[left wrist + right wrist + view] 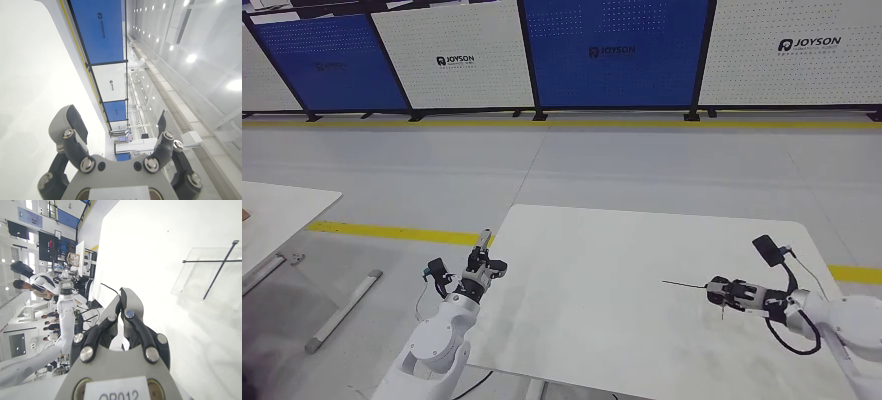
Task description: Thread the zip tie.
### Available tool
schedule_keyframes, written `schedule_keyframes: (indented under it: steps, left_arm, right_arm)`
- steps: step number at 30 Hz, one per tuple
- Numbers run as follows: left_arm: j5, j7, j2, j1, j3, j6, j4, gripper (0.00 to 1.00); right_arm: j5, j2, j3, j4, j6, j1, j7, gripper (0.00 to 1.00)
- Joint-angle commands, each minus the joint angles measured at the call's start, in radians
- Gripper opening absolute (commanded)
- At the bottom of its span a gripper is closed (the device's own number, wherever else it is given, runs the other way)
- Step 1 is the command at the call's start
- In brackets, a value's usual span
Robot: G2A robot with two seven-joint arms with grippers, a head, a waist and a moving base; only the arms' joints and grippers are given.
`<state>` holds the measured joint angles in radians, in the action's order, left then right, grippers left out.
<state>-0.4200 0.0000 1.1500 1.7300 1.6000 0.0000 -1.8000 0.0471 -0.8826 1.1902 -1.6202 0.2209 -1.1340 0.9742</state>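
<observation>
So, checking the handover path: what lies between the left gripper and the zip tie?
Bare table, in the top view, from the left gripper to the zip tie the right gripper holds.

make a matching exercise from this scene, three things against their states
Things:
1. left gripper
2. right gripper
3. loose zip ties

States:
a. lying crossed on a clear sheet
b. open, holding nothing
c. shut on a zip tie

Pairs: 1-b; 2-c; 3-a
</observation>
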Motion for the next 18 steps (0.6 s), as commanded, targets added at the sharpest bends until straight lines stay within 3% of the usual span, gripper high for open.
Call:
schedule_keyframes:
  steps: [1,18]
  left_arm:
    - [0.000,0.000,0.000,0.000,0.000,0.000,0.000,1.00]
    - [0.000,0.000,0.000,0.000,0.000,0.000,0.000,1.00]
  right_arm:
    - [-0.007,-0.010,-0.045,0.029,0.009,0.036,0.001,0.00]
    - [-0.010,-0.015,-0.062,0.043,0.013,0.052,0.003,0.00]
